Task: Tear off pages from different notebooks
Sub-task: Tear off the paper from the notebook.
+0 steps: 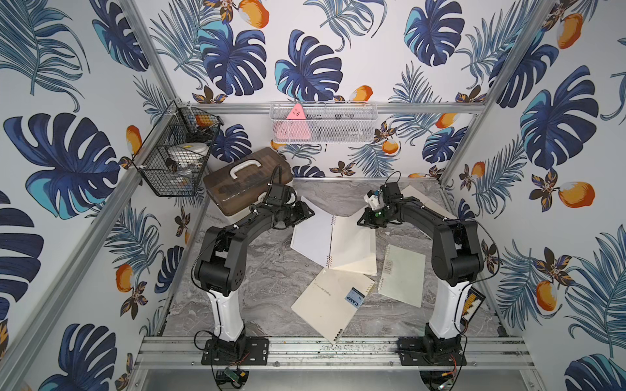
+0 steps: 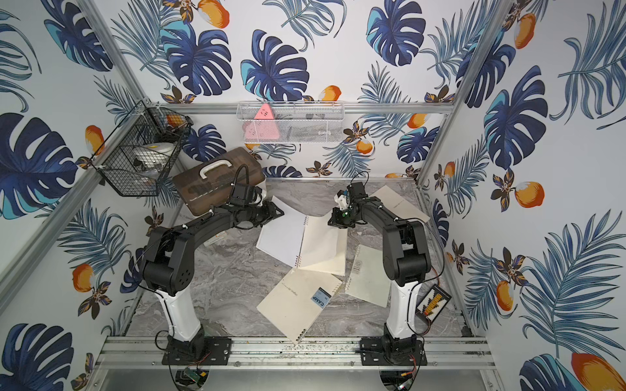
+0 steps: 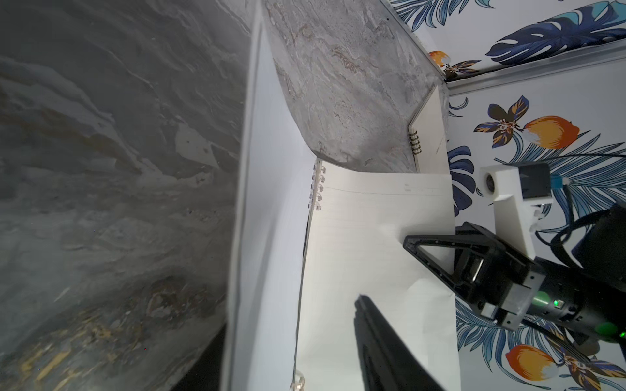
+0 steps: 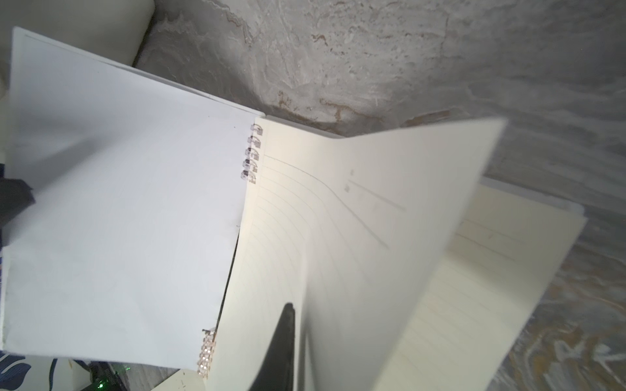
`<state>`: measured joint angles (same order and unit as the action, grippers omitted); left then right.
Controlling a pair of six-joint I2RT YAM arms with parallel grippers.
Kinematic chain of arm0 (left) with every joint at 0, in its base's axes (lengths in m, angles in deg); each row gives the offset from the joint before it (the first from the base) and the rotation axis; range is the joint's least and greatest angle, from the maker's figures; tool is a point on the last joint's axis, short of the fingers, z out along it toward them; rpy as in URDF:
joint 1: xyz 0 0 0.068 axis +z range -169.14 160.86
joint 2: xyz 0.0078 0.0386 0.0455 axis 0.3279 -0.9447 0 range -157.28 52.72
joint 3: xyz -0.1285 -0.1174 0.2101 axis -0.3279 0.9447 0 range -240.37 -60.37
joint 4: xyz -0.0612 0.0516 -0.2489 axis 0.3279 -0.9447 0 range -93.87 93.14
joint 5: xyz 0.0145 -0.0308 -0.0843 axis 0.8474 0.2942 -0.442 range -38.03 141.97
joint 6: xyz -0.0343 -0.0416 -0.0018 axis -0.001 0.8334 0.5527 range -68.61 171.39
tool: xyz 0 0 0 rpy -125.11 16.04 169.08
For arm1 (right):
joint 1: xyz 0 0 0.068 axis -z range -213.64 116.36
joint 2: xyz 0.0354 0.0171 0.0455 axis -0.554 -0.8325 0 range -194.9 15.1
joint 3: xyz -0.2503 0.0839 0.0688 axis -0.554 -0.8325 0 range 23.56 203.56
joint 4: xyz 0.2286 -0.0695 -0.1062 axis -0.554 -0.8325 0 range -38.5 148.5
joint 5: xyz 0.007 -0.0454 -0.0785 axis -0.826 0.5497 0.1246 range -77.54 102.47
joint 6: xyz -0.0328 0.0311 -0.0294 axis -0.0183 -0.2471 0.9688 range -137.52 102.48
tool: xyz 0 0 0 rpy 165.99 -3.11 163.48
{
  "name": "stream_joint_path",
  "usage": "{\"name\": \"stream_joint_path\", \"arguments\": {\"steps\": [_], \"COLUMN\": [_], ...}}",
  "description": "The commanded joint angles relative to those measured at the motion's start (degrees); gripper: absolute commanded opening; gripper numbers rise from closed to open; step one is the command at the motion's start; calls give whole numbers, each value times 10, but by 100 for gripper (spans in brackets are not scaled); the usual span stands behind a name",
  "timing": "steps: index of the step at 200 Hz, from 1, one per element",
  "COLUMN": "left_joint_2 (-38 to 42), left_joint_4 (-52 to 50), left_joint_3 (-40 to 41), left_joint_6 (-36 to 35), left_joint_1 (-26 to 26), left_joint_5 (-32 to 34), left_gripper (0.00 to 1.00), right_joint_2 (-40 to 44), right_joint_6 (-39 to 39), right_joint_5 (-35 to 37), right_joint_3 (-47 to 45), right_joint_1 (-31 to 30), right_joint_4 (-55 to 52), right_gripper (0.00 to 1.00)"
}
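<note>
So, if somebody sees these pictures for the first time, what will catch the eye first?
The open notebook in the middle of the grey table draws the eye first, because the right gripper pinches one lined page up off it. Next come the loud blue-leaf wallpaper on the walls and the closed notebook with the blue CAMP label, lying nearer the arms' bases.

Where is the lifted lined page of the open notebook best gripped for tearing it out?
Probably its free outer edge, opposite the coil, coming from the robot's right: the lifted page is bound only at the coil and curls up toward that side. The right gripper pinches it there.
</note>
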<state>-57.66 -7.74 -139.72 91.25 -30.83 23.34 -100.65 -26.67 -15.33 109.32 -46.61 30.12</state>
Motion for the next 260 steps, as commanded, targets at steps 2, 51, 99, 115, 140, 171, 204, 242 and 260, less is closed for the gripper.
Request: {"name": "stream_joint_path", "arguments": {"steps": [2, 51, 99, 115, 140, 171, 204, 242, 260], "left_joint_2": [-15, -12, 47, 67, 97, 115, 123, 128, 139], "left_joint_4": [-25, 0, 55, 66, 78, 91, 116, 110, 118], "left_joint_3": [-19, -3, 76, 103, 134, 151, 178, 187, 200], "left_joint_6": [-19, 17, 129, 173, 218, 252, 281, 291, 297], "left_joint_1": [14, 21, 17, 14, 6, -15, -18, -18, -15], "left_joint_5": [-1, -2, 70, 107, 167, 220, 247, 270, 284], "left_gripper": [36, 0, 0, 0, 0, 0, 0, 0, 0], "right_joint_2": [-1, -8, 76, 117, 178, 216, 199, 184, 184], "right_joint_6": [10, 63, 140, 150, 149, 165, 172, 213, 211], "right_joint_5": [27, 113, 160, 163, 153, 178, 212, 252, 244], "right_joint_3": [16, 88, 32, -38, -137, -202, -237, -229, -251], "right_joint_1": [0, -61, -191, -233, -270, -318, -340, -355, -363], "right_joint_4": [-16, -51, 28, 85, 155, 196, 199, 158, 172], "right_gripper": [10, 6, 4, 1, 0, 0, 0, 0, 0]}}
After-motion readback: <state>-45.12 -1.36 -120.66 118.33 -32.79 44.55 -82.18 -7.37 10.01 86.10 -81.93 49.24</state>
